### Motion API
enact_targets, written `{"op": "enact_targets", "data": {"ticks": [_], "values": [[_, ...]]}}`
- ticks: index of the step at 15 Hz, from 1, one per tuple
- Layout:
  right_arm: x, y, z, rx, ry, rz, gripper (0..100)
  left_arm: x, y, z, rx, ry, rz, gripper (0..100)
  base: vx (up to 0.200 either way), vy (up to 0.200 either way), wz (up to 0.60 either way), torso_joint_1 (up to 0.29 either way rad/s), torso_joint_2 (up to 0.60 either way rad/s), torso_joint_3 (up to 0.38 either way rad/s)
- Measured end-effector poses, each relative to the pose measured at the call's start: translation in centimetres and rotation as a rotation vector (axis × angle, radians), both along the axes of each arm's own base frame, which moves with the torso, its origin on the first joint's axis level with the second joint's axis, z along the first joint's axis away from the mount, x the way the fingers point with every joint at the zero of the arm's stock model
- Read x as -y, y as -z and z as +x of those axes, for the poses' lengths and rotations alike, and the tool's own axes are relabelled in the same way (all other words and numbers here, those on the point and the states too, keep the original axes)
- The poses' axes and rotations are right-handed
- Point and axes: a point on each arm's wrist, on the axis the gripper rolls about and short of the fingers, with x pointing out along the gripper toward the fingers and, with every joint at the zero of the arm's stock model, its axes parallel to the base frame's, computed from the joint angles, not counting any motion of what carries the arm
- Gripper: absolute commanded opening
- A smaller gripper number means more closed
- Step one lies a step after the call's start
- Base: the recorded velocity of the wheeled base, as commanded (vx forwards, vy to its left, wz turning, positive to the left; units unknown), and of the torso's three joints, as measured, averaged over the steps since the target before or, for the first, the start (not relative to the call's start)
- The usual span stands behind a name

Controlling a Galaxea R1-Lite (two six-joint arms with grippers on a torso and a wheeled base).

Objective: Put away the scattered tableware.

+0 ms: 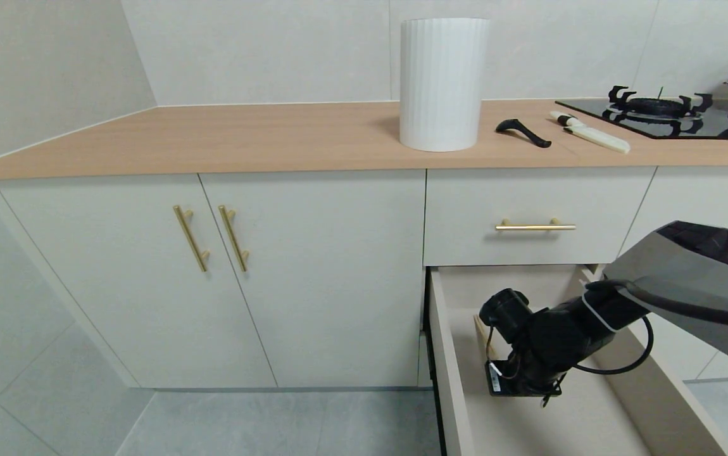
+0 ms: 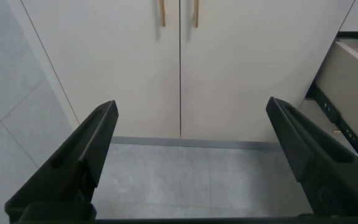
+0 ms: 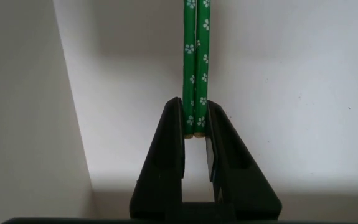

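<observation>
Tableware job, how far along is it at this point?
Done: the drawer is pulled open. In hand: the right gripper is shut on a pair of green chopsticks inside that drawer, not yet released. Left: a white knife and a black curved tool lie on the countertop near the white canister. The left gripper is open and holds nothing. The drawer probably needs closing afterwards.

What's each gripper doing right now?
Left gripper: open, holding nothing.
Right gripper: shut on the green chopsticks, inside the open drawer.
</observation>
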Motion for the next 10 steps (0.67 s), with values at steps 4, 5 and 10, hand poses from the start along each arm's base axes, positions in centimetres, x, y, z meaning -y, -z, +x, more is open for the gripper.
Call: {"op": "enact_targets", "data": {"ticks": [4,5,10], "values": [[0.0,0.1,0.0,-0.001,0.000,0.000,100,0.0,0.0,0.0,0.000,0.000,0.000,100,0.000,0.000,0.00,0.000,0.00,0.000],[0.0,0.0,0.0,-0.001,0.000,0.000,100,0.0,0.0,0.0,0.000,0.000,0.000,100,0.000,0.000,0.00,0.000,0.00,0.000],[0.3,-3.7,-1.0,0.072,-0.009,0.035,100,0.0,0.0,0.0,0.000,0.000,0.000,100,0.000,0.000,0.00,0.000,0.00,0.000]]}}
